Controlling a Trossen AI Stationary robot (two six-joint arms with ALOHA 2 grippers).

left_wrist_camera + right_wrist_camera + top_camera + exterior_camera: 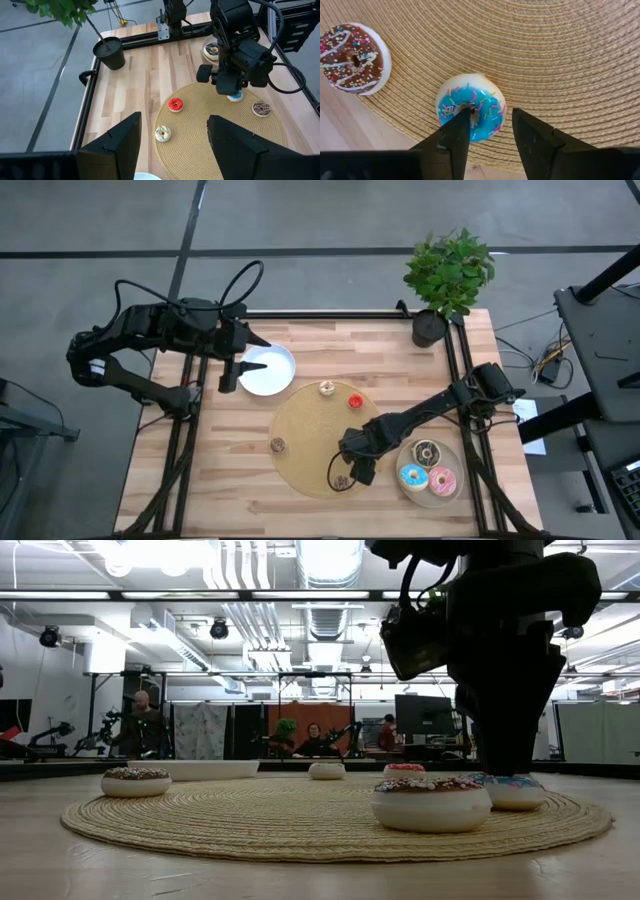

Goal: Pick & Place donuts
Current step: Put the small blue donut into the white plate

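Right wrist view shows the small blue-iced donut (pixel 471 106) lying flat near the edge of the woven mat (pixel 560 50), with the right pincer (pixel 490 131) open directly over it, one finger tip at the ring's hole and the other just past its rim. A chocolate-iced donut (pixel 352 57) sits close by at the mat's edge. From above, three more donuts already rest on the beige plate (pixel 455 492) beside the mat, and others lie scattered on the mat. My reading: the grasp step is in hand; next the fingers should lower and close, though whether they touch the icing yet is hard to tell. The left pincer (pixel 172 142) waits open above the surface's (pixel 230 460) far-left side.
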